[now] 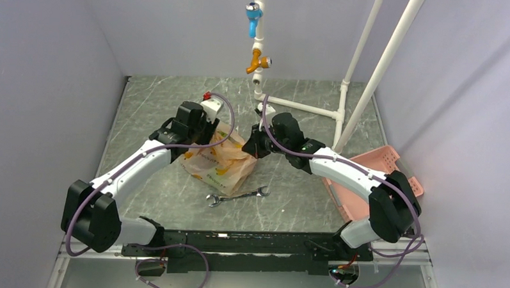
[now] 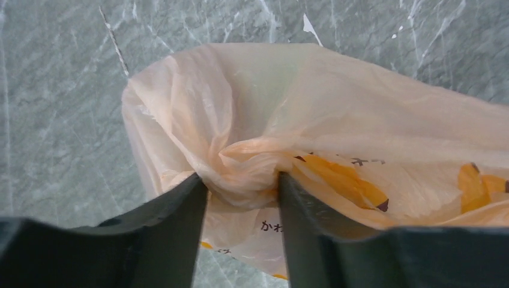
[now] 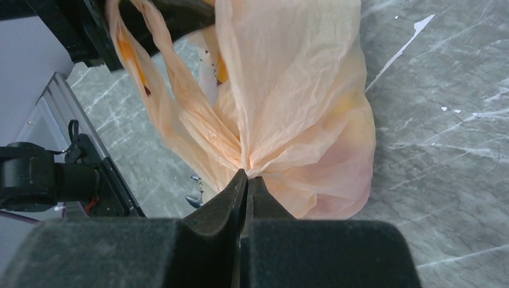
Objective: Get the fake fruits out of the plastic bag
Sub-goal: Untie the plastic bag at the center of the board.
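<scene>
Opening plastic bag (image 1: 218,160) on tabletop (image 1: 164,109): your right end effector (image 3: 246,174) clenched on bag film; left end effector (image 2: 243,186) straddles bunched fold, grip unclear. Fake fruits not vis. Nxt: pull mouth apart, reach in.

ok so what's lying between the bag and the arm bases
A wrench lies on the table there, just in front of the bag. The top view shows it best.
</scene>
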Tool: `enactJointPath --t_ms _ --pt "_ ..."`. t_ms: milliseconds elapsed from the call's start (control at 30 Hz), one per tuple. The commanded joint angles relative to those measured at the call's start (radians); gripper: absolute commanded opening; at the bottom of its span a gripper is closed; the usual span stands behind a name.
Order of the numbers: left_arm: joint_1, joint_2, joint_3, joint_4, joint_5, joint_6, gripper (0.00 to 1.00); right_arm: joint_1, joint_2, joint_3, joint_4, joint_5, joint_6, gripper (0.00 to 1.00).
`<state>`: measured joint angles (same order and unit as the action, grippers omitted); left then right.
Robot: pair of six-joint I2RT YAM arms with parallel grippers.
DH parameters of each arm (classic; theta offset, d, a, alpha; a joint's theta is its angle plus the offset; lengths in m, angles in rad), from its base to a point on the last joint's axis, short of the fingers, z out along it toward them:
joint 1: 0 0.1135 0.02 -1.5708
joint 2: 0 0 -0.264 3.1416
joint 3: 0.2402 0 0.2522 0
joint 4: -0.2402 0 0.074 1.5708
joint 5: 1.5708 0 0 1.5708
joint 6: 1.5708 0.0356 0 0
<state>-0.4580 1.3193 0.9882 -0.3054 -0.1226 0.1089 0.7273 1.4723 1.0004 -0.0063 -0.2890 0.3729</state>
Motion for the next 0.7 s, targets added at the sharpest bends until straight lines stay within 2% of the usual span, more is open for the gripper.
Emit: enactJointPath --t_ms 0,67,133,167,300,367,433,533,667 --pt "-0.001 -0.061 0.033 0.020 -0.032 0.008 0.42 0.000 -0.051 -0.034 0.020 0.034 -0.036 0.00" --pt "0.001 -0.105 0.008 0.035 -0.065 0.021 0.28 0.000 -0.064 -0.052 0.013 0.093 -0.049 0.00" --pt "0.009 -0.147 -0.009 0.045 -0.079 0.016 0.04 0.000 -0.068 -0.053 -0.023 0.211 -0.058 0.00" --pt "0.017 -0.164 -0.013 0.044 -0.071 0.007 0.02 0.000 -0.070 -0.051 -0.042 0.273 -0.053 0.00" --pt "0.037 -0.212 -0.043 0.049 0.008 -0.007 0.00 -0.005 -0.060 -0.022 -0.098 0.460 -0.033 0.00" --pt "0.037 -0.212 -0.041 0.041 0.014 -0.004 0.00 -0.005 -0.052 -0.002 -0.115 0.471 -0.042 0.01" --pt "0.038 -0.207 -0.035 0.031 0.021 -0.007 0.00 -0.004 -0.049 0.021 -0.133 0.425 -0.059 0.08" --pt "0.038 -0.209 -0.040 0.036 0.036 -0.010 0.00 0.008 -0.076 0.043 -0.142 0.336 -0.074 0.22" --pt "0.038 -0.195 -0.029 0.024 0.035 -0.015 0.00 0.032 -0.126 0.120 -0.254 0.396 -0.026 0.48"
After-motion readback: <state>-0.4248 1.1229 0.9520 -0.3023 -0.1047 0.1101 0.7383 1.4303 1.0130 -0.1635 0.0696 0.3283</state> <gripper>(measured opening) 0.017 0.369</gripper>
